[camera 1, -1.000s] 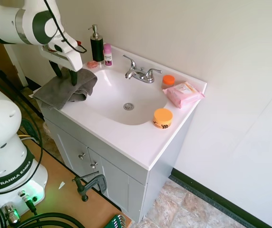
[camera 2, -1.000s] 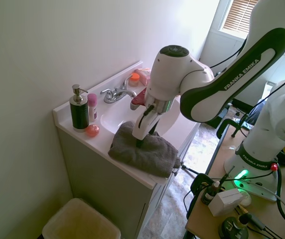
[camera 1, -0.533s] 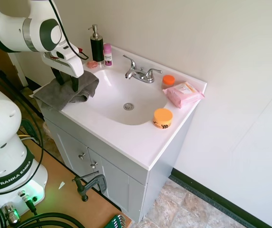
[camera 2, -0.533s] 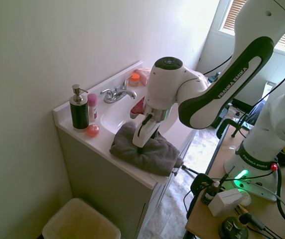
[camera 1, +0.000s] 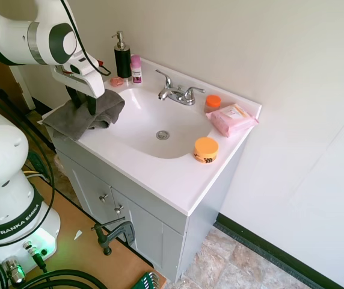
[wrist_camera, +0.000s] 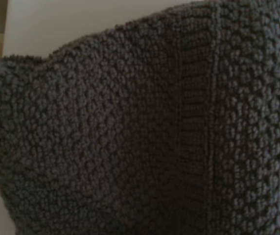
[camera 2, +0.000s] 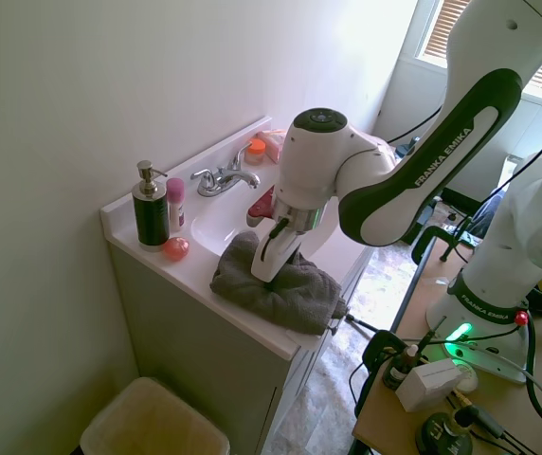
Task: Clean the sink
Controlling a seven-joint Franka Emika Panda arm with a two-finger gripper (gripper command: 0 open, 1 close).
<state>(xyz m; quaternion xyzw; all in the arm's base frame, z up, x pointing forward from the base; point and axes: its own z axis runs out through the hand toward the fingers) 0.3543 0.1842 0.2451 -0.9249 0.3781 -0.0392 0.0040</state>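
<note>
1. The sink (camera 1: 160,129) is a white oval bowl in the middle of the white vanity top (camera 1: 178,180). It has a small round drain (camera 1: 162,135).
2. A shiny faucet (camera 1: 177,92) with two handles stands at the back edge of the sink.
3. A gray towel (camera 1: 82,114) lies bunched on the left end of the top, just beside the sink.
4. The gripper (camera 1: 80,108) points down with its dark fingers spread and pushed into the towel. It does not squeeze the towel.
5. A black soap pump (camera 1: 122,58), a pink bottle (camera 1: 136,69) and a small pink thing (camera 1: 117,81) stand at the back left corner.
6. An orange jar (camera 1: 205,149) sits on the right rim. A pink wipes pack (camera 1: 232,118) and an orange-lidded jar (camera 1: 213,102) are at the back right corner.
</note>
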